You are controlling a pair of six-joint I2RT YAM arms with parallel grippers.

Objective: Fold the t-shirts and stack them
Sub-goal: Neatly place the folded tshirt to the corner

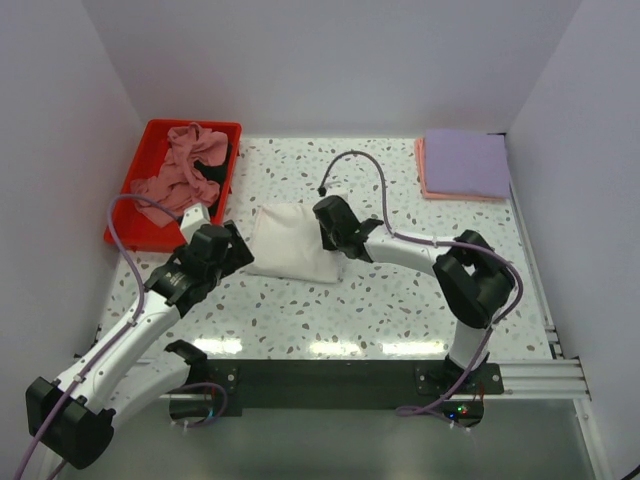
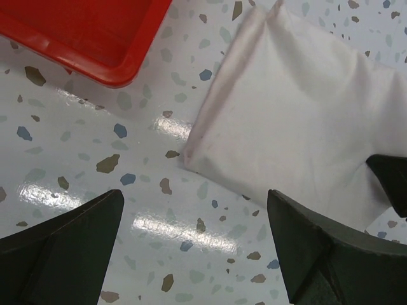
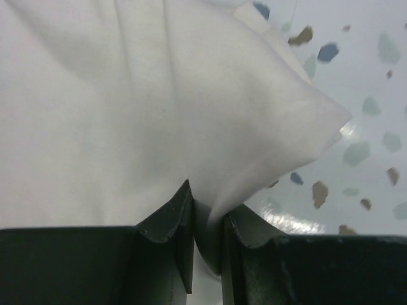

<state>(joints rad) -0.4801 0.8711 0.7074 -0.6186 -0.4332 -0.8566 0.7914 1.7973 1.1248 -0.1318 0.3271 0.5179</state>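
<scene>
White t-shirt [image 1: 293, 243] lies folded in the middle of the table [image 1: 380, 300]; right gripper [image 3: 206, 248] pinches its edge tight; left gripper [image 2: 197, 254] hangs spread wide beside it, holding nothing; pink tee [image 1: 180, 175] sits crumpled in the red tray [image 1: 130, 235]; lavender tee [image 1: 467, 162] lies folded far right

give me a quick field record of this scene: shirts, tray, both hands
white t-shirt: folded, mid-table
left hand: open, over bare table beside the shirt's edge
right hand: shut on the white t-shirt's edge
folded stack: lavender t-shirt on salmon-pink t-shirt, far right corner
red tray: far left, holds crumpled dusty-pink t-shirt and black t-shirt
</scene>
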